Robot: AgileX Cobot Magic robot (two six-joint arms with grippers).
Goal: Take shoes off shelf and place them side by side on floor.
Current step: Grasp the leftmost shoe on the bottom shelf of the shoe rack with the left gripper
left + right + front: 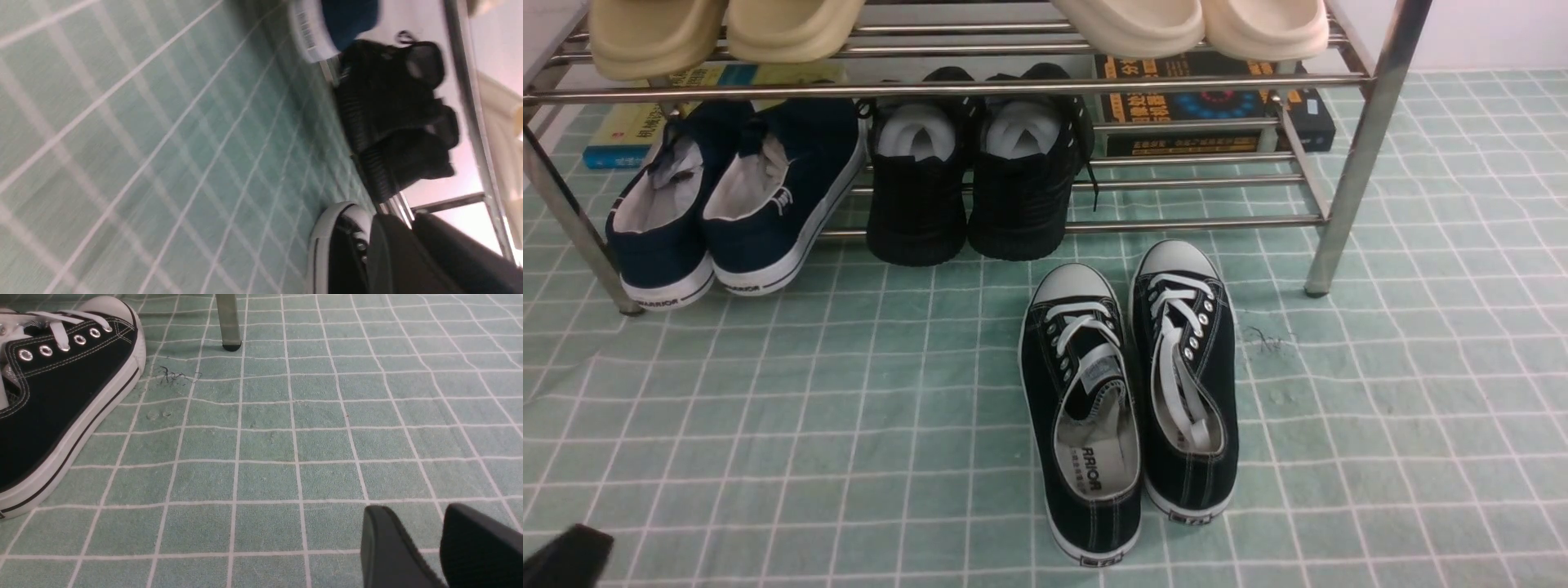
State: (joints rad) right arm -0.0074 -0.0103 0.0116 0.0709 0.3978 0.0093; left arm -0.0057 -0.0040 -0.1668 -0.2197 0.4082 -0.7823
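Observation:
The navy-blue shoes (pixel 658 220) (pixel 776 196) stand heels toward me on the lower tier of the chrome shelf (pixel 1356 155), at its left end. One navy heel (pixel 347 20) shows blurred in the left wrist view. My left gripper (pixel 402 218) is low over the floor (pixel 849 408), far from them, its fingers close together with nothing between; only a dark corner of it (pixel 564 555) enters the front view at bottom left. My right gripper (pixel 416 510) hovers over bare floor, a gap between its tips, holding nothing.
A pair of black lace-up sneakers (pixel 1086 408) (pixel 1184 376) lies side by side on the floor before the shelf. All-black shoes with grey linings sit mid-shelf. Beige slippers (pixel 654 33) (pixel 1127 24) rest on the upper tier, and books (pixel 1209 106) lie behind.

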